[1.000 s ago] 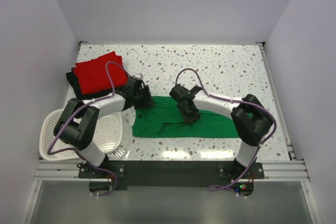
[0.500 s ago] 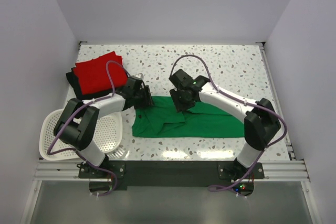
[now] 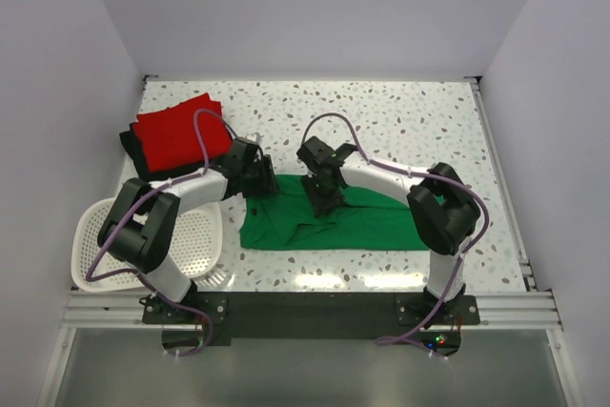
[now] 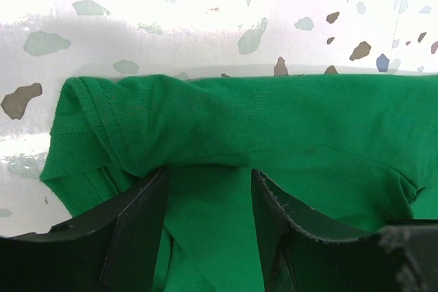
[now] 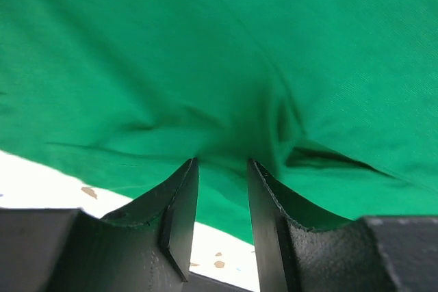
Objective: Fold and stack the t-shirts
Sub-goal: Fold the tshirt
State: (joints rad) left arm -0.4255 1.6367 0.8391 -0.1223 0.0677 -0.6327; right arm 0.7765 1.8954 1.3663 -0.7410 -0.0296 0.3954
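While the left gripper (image 3: 259, 184) holds exactly the spot it had a second ago, at the far left corner of the green t-shirt (image 3: 381, 226), the right arm is the one on the move. A second back the right gripper (image 3: 320, 201) was down on the middle of the cloth. Half a second back it was up near the shirt's far edge, elbow swung wide to the right. Now it is down again, a touch further left than before, and the elbow is tucked in close over the shirt's right end.

The green t-shirt itself barely changes outline. It lies spread across the near half of the speckled table (image 3: 410, 121), between the two arms, and both grippers sit on its left half.

From the right wrist, the two fingers (image 5: 179, 203) stand close together with a pucker of green cloth lying beneath them, creases running into the gap. That is not a pinch on the shirt.

From the left wrist, the fingers (image 4: 140, 227) stand well apart, green cloth lying between them and a rolled fold draped over their tips. I cannot tell whether they are clamping.

Far left, the red t-shirt (image 3: 176, 131) lies folded on the black t-shirt (image 3: 127, 146), well apart from both grippers. The white basket (image 3: 88, 235) sits at the near left.
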